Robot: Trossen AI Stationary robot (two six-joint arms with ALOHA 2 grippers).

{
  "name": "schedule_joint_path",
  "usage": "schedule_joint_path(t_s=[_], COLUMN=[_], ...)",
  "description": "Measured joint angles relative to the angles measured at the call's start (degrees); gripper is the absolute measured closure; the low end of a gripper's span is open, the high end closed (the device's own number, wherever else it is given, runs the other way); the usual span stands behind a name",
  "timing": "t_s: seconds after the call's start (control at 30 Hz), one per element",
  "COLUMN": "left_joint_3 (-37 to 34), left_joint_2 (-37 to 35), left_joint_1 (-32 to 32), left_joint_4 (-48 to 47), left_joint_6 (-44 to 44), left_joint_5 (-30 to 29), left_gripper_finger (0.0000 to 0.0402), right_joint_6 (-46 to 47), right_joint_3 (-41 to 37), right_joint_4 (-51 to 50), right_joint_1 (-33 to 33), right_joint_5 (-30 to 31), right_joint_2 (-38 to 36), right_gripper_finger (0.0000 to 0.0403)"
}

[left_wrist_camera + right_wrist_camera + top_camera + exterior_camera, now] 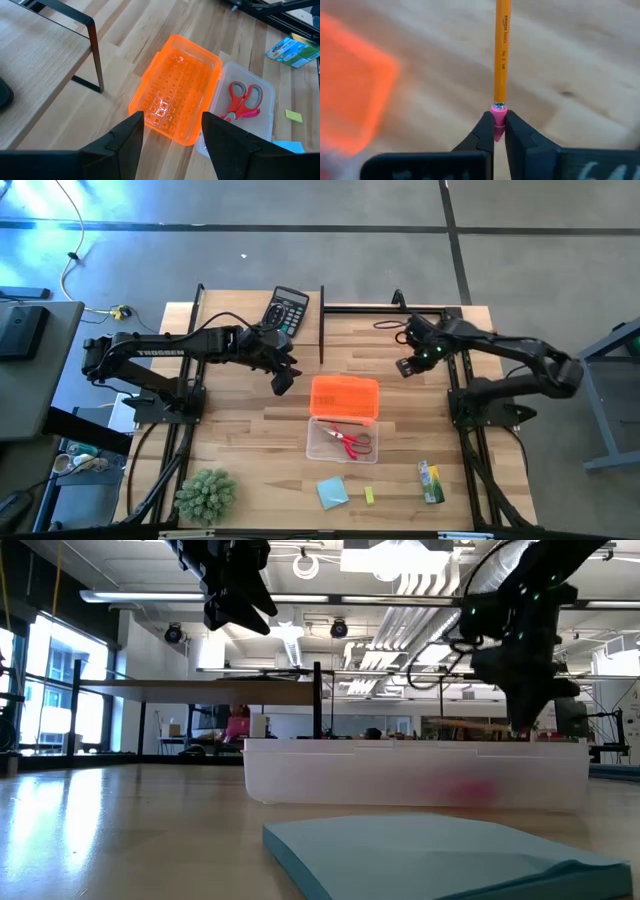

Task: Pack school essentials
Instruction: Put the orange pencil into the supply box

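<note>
Pencil [500, 55] is gripped by its pink eraser end in right hand [499, 131], raised above table [250, 420]; left hand [172, 132] is held part open beside orange lid [175, 95].

Dark cabled arms [160, 352], tapered black fingers [125, 140]

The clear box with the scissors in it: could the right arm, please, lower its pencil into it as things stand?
Probably yes. The clear box lies open, its orange lid folded back, holding the scissors and a pink item. The right gripper grips the pencil by its eraser end, and the left gripper hovers beyond the lid.
</note>
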Motion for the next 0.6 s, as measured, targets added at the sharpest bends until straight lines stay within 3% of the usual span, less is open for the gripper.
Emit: schedule_joint_path(t_s=[0.13, 0.3, 0.47, 0.6], left_joint_3=[0.0, 0.0, 0.0, 0.02], left_joint_2=[0.0, 0.0, 0.0, 0.0], left_joint_1=[0.0, 0.07, 1.05, 2.02], left_joint_4=[0.02, 0.02, -0.01, -1.33], left_joint_6=[-0.35, -0.63, -3.23, -4.55], left_joint_5=[0.0, -0.01, -0.01, -0.01], left_gripper_finger=[0.0213, 0.0213, 0.0213, 0.0213], right_joint_6=[3.92, 8.75, 9.39, 4.32], right_joint_3=[0.02, 0.11, 1.9, 7.49], right_joint_4=[3.16, 11.67, 20.11, 17.21], right_joint_1=[7.1, 17.79, 26.98, 31.89], right_joint_5=[-4.1, -4.27, -3.46, 0.21], right_joint_2=[-6.0, -10.55, -9.52, -6.14], right_gripper_finger=[0.0398, 0.0398, 0.0398, 0.0397])
